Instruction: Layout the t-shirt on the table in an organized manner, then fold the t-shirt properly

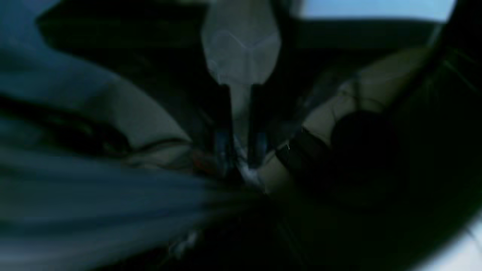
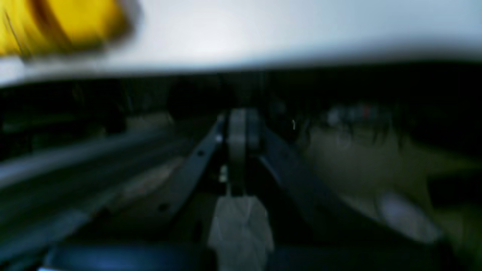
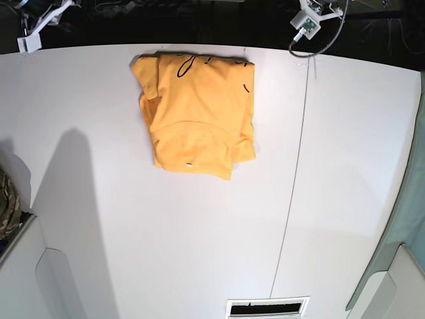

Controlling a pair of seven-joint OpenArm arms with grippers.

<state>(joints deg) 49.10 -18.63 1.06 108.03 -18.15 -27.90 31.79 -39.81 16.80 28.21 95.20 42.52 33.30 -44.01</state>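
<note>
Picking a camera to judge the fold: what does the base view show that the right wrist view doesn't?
Only base: the whole t-shirt, folded into a compact block near the far edge, the table seam, and camouflage cloth at the left edge. Only right wrist: the blurred close-up of the right gripper, jaws unclear. Both: orange-yellow fabric on white tabletop.

A camouflage-patterned cloth (image 3: 6,203) shows at the left edge of the base view, partly cut off by the frame, with a pale grey panel (image 3: 23,276) just below it. At the top right a small white device (image 3: 307,20) with a grey cable (image 3: 330,36) sits beyond the far edge of the white surface. The right gripper is held up at the top left. A white vent-like slot (image 3: 267,308) sits at the bottom edge. A teal-grey strip (image 3: 398,219) runs along the right side. Both wrist views are too dark and blurred to name anything else.
</note>
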